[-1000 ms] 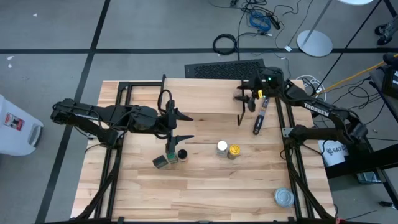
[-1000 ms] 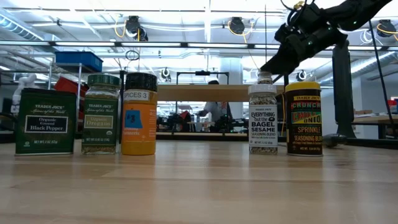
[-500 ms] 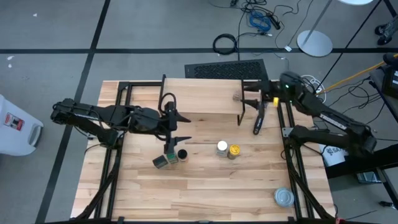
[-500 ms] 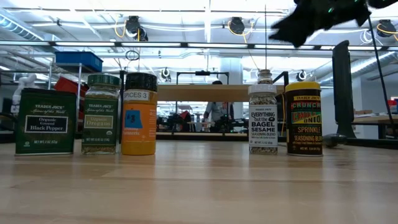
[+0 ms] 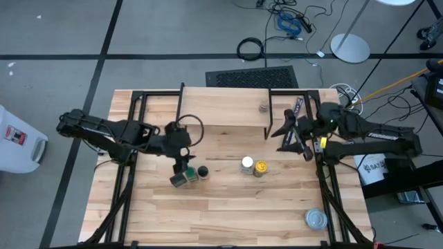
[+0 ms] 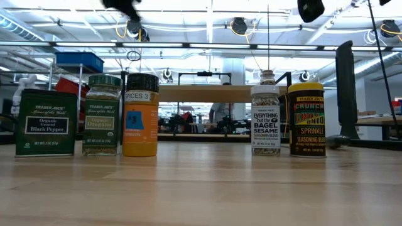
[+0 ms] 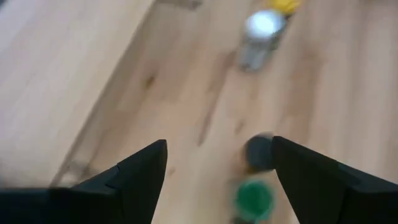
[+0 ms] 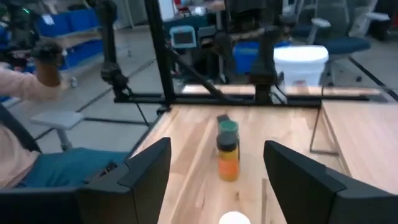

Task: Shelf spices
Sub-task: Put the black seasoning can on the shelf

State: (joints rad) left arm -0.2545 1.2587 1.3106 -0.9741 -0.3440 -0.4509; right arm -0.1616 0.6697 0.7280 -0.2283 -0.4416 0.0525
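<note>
Five spice containers stand upright on the pale wooden surface (image 5: 228, 207) in two groups. The dark green square black-pepper tin (image 6: 46, 122), the green-lidded oregano jar (image 6: 103, 115) and the orange jar with a black lid (image 6: 140, 115) stand close together near the left side. Well apart from them, the white-lidded sesame seasoning jar (image 6: 265, 121) and the yellow-lidded seasoning jar (image 6: 306, 119) stand side by side near the middle. A small clear-brownish jar (image 5: 264, 107) sits at the right end of the shelf (image 5: 225, 116), a low rack with a light wooden plank top and thin black legs at the far edge of the surface.

The left gripper (image 5: 181, 153) hangs well above the three-container group, fingers (image 7: 134, 177) apart and holding nothing. The right gripper (image 5: 294, 137) is beside the shelf's right end, over a long thin dark packet (image 5: 296, 111), fingers (image 8: 146, 171) apart and empty. A flat round silver tin (image 5: 315, 219) lies near the surface's front right corner.
</note>
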